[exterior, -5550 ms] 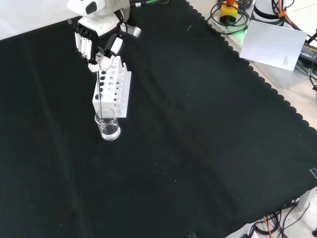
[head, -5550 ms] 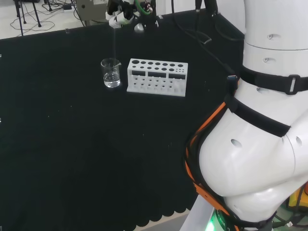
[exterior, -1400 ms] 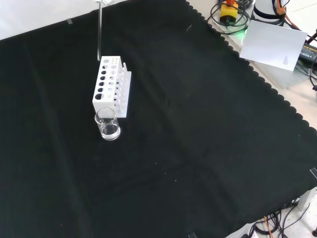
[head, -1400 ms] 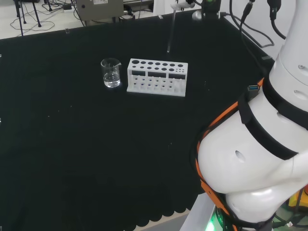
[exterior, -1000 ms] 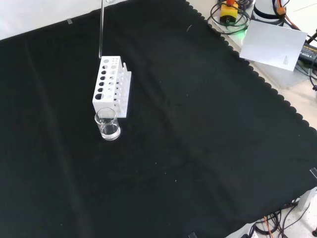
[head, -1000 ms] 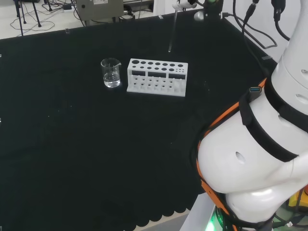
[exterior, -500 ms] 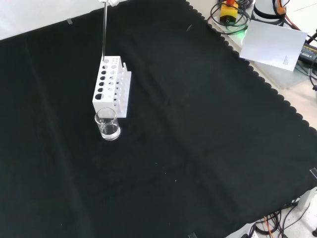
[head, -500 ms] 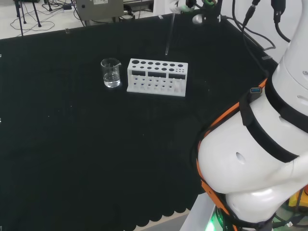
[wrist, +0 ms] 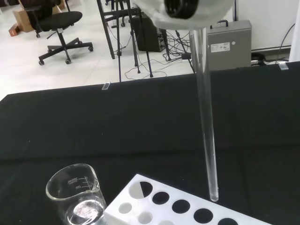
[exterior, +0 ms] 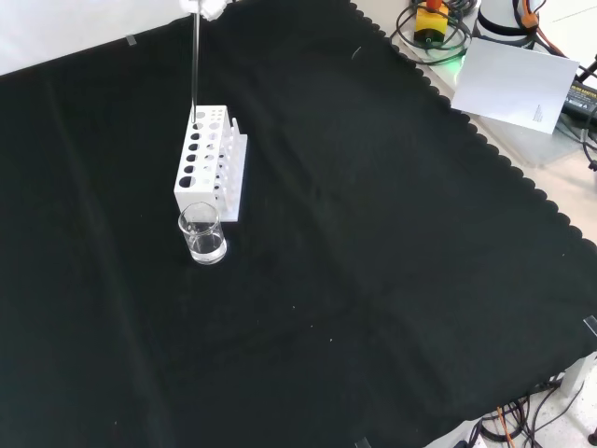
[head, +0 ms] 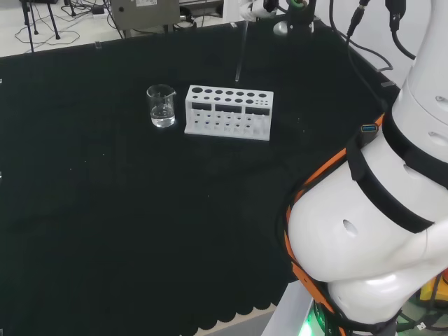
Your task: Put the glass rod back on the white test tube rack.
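Observation:
The glass rod (head: 241, 52) hangs upright from the hand (head: 262, 8), which is shut on its upper end at the head view's top edge. Its lower tip hovers just above the white test tube rack (head: 229, 112), apart from it. In the front view the rod (exterior: 194, 65) drops from the hand (exterior: 206, 7) toward the rack's (exterior: 212, 163) far end. The wrist view has the rod (wrist: 206, 122) ending a little over a row of open holes in the rack (wrist: 154, 213), with a blurred white part of the hand (wrist: 183, 11) over it.
A small clear beaker (head: 161, 106) with a little liquid stands at the rack's left end in the head view, nearer the camera than the rack in the front view (exterior: 202, 233). The arm's white links (head: 378, 210) stand at the head view's right. Black cloth lies all around.
The rod was in the beaker 5.5 s ago and now hangs over the rack. In the last second it has shifted slightly left in the head view and come down a little.

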